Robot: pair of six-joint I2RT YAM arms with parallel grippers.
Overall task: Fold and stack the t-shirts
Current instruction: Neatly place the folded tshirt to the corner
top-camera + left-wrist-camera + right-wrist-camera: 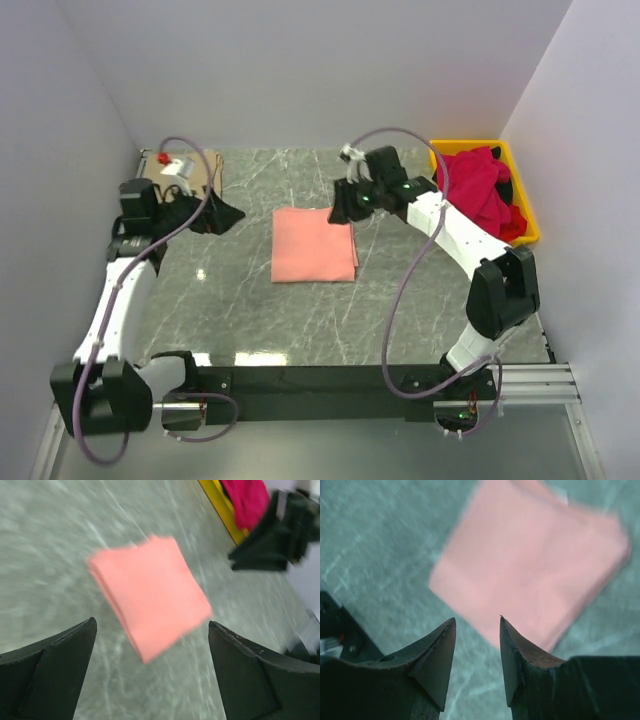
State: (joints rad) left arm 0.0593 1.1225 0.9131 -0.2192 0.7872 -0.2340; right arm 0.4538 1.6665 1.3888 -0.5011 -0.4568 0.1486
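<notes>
The left end effector (215, 215) has its fingers spread wide with nothing between them. In the left wrist view its two dark fingertips (75, 640) frame the folded salmon-pink t-shirt (150, 595), which lies ahead of and below them, clear of both tips. From above, that t-shirt (313, 243) sits flat on the grey marbled worktop (250, 320) as a neat rectangle, off to the right of the left end effector and apart from it.

The right end effector (345, 205) hangs over the shirt's far right corner. Its fingers stand a narrow gap apart and grip nothing (the right wrist view is blurred, but the gap itself reads clearly). In that view the end effector (476, 619) points down at the worktop, with the pink cloth (530, 565) ahead of the tips and slightly to their right.

Behind and to the right of the right end effector, crimson-red t-shirts (480, 185) lie bunched in a yellow bin (530, 228) at the worktop's far right corner.
</notes>
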